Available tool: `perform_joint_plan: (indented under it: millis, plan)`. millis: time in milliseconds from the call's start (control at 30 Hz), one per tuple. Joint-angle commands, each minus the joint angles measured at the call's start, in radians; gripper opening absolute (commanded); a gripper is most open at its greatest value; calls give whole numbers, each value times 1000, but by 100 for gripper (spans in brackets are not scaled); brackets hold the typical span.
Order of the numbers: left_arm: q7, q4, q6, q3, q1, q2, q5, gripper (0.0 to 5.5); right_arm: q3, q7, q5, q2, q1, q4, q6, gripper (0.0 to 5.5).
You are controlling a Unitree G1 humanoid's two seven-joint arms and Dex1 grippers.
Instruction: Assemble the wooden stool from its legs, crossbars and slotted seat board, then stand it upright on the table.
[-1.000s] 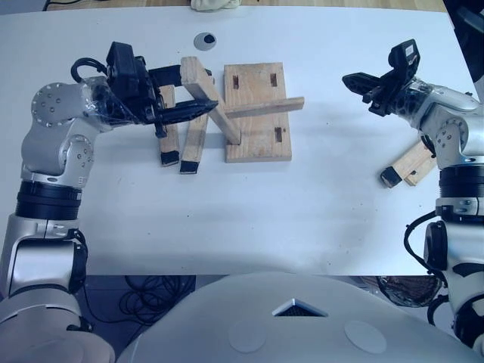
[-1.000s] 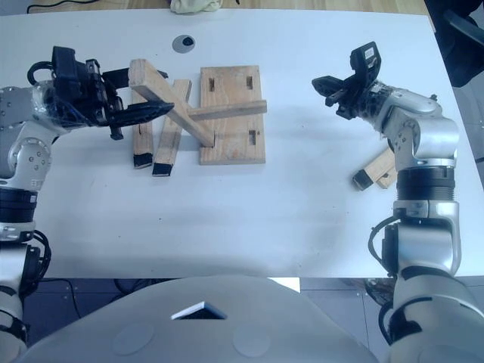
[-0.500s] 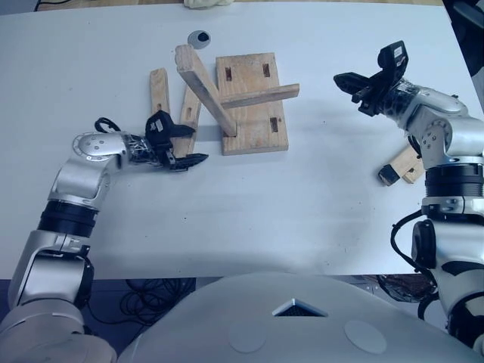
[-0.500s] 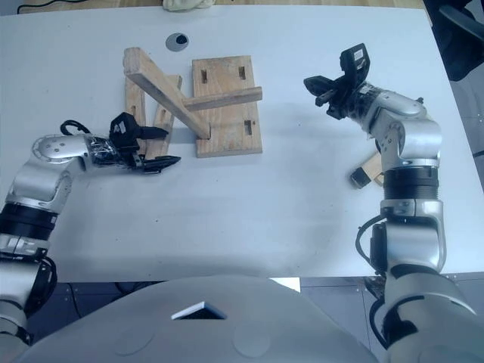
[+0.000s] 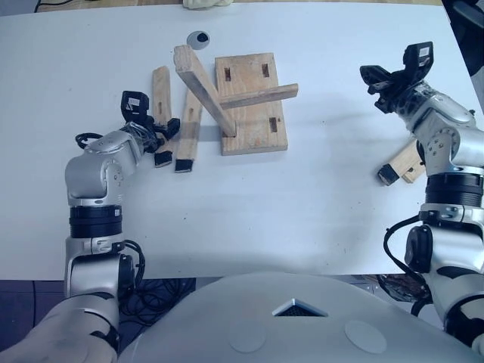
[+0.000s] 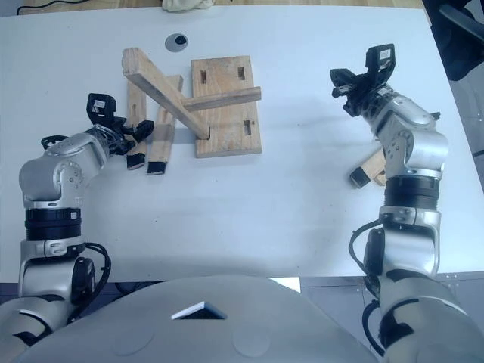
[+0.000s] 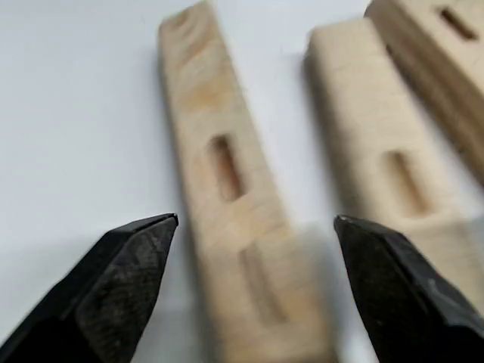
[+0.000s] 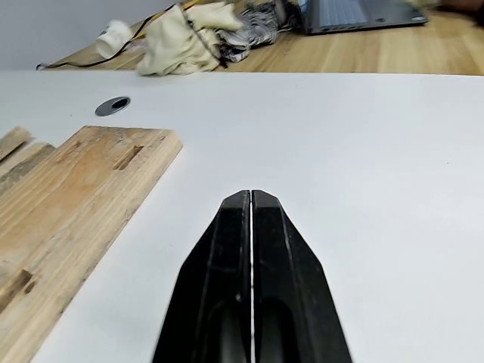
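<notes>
Here's the slotted seat board (image 5: 257, 113), lying flat on the white desk (image 5: 302, 219) just beyond the middle, slots facing up. One leg (image 5: 203, 89) is planted in a slot on the board's left side and leans away up and to the left, its free end in the air. A crossbar (image 5: 261, 94) juts from that leg and runs across over the board toward the right.

Just left of the board, two loose legs lie flat side by side. The outer leg (image 5: 159, 89) and the inner leg (image 5: 189, 136) both have black-capped ends pointing toward the robot. The inner one passes under the leaning leg.

The left gripper (image 5: 160, 130) is down at the capped end of the outer leg, and its fingers are spread wide. In the left wrist view that leg runs straight up between the two dark fingertips (image 7: 136, 257), slots showing. I can't tell whether they touch the wood.

Over on the right, the right gripper (image 5: 370, 73) hangs above the bare desk, well apart from the board. Its fingers are pressed flat together, nothing between them.

Near the right edge of the desk, two more wooden pieces (image 5: 404, 161) lie together, one black-capped, partly hidden by the right arm.

At the far side of the desk sits a round grommet (image 5: 199, 36), and beyond that a crumpled cloth (image 5: 208, 4).
</notes>
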Motion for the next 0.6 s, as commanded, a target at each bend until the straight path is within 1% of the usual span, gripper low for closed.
perform_joint_plan:
  millis: [33,167,200,267,300,400,433,467,533,600]
  plan:
    - [6,112,3,-16,-1,36,75,367,-46,-63,-9,25,38,-16,-28,0]
    - [-94,132,9,-16,2,74,61,318,-55,-136,-30,64,104,-76,-82,0]
    - [-126,166,-20,-22,-17,90,69,292,-50,-186,-62,78,117,-99,-105,0]
    - [-183,261,-190,-61,-52,124,136,264,-45,-324,-172,106,125,-93,-252,0]
    - [-202,303,-244,-70,-61,133,155,253,-51,-342,-177,120,117,-82,-279,0]
    - [-267,390,-342,-53,-71,133,154,209,-76,-297,-109,144,97,-102,-304,0]
    - [-297,424,-403,-45,-80,127,149,205,-94,-272,-69,149,88,-124,-305,21]
    - [-312,455,-450,-35,-88,122,149,204,-107,-250,-36,150,74,-131,-302,31]
    - [-329,553,-560,-7,-128,112,148,204,-125,-192,15,133,16,-104,-286,67]
    - [-335,622,-631,44,-176,107,121,203,-124,-109,54,109,-62,-59,-265,103]
